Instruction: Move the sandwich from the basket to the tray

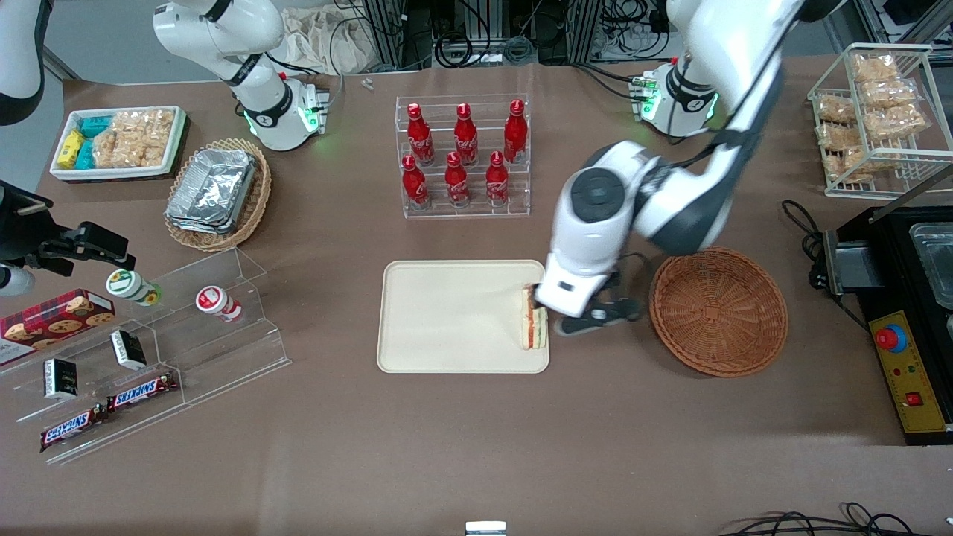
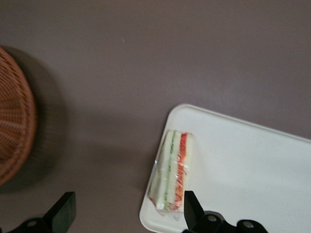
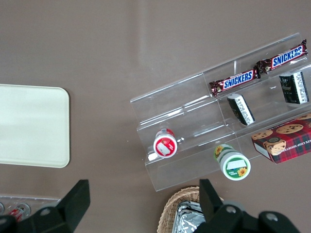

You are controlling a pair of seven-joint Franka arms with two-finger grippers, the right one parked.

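The sandwich, a wrapped white wedge with red and green filling, lies on the cream tray at the tray's edge nearest the round reddish-brown basket. My left gripper hovers over that tray edge, between tray and basket, and is open. In the left wrist view the sandwich rests on the tray just inside one black finger; the other finger is over bare table. The gripper holds nothing. The basket shows no contents in either view.
A clear rack of red cola bottles stands farther from the camera than the tray. An oval basket of foil containers, a white snack bin and an acrylic snack stand lie toward the parked arm's end. A wire snack rack and a black machine flank the basket.
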